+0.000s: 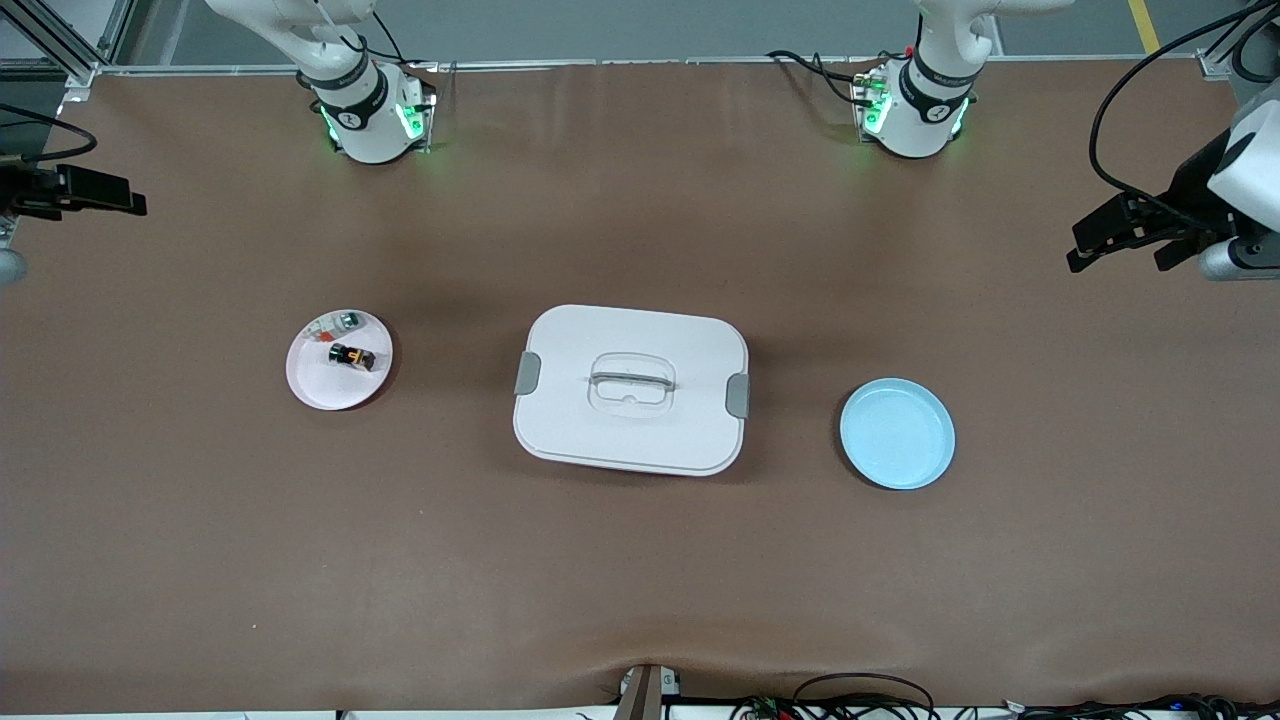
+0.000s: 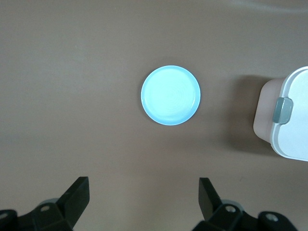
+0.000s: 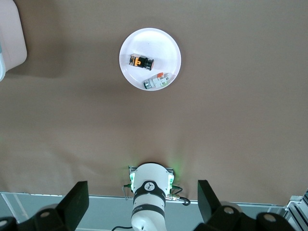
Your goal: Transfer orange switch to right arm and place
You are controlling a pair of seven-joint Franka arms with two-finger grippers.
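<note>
My right gripper [image 3: 139,204], fingers spread wide and empty, hangs high off to the side of the white plate [image 1: 312,385] holding the orange switch [image 1: 352,356], its fingertips cut off from view, while my left gripper [image 2: 144,202], equally wide and empty, hovers over the blue plate [image 2: 171,95].

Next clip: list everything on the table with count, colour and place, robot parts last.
orange switch: one, black with orange face, on the white plate.
whitish part: one, red-orange patch, same plate, farther from the front camera than the switch.
white plate: one, toward the right arm's end.
lidded box: one, white, grey latches, mid-table.
blue plate: one, bare, toward the left arm's end.
left tool: open, over the table by the blue plate.
right tool: open, waiting at its own end of the table.
</note>
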